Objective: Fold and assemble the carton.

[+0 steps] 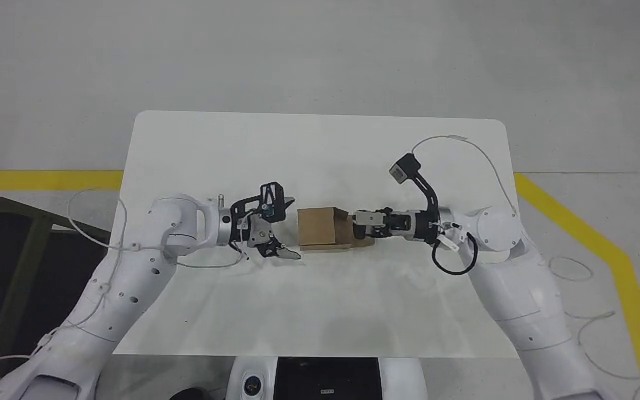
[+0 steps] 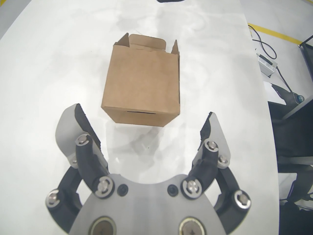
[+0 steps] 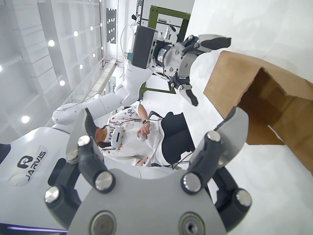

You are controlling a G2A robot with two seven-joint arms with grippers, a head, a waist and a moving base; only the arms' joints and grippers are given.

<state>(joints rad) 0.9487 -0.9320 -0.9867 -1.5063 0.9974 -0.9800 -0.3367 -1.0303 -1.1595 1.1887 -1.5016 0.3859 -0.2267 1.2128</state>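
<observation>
A brown carton lies on its side at the middle of the white table. Its closed end with a slot faces my left gripper, and its unfolded flaps point away from it. That gripper is open, a short gap from the closed end, touching nothing. My right gripper is at the opposite, open end, open too; one of its fingers overlaps the edge of a flap, and I cannot tell whether it touches. The left gripper shows beyond the carton with fingers spread.
The table has bare surface on all sides of the carton. Its far edge is well away from both arms. Past one table edge, cables and a small grey box lie on the floor.
</observation>
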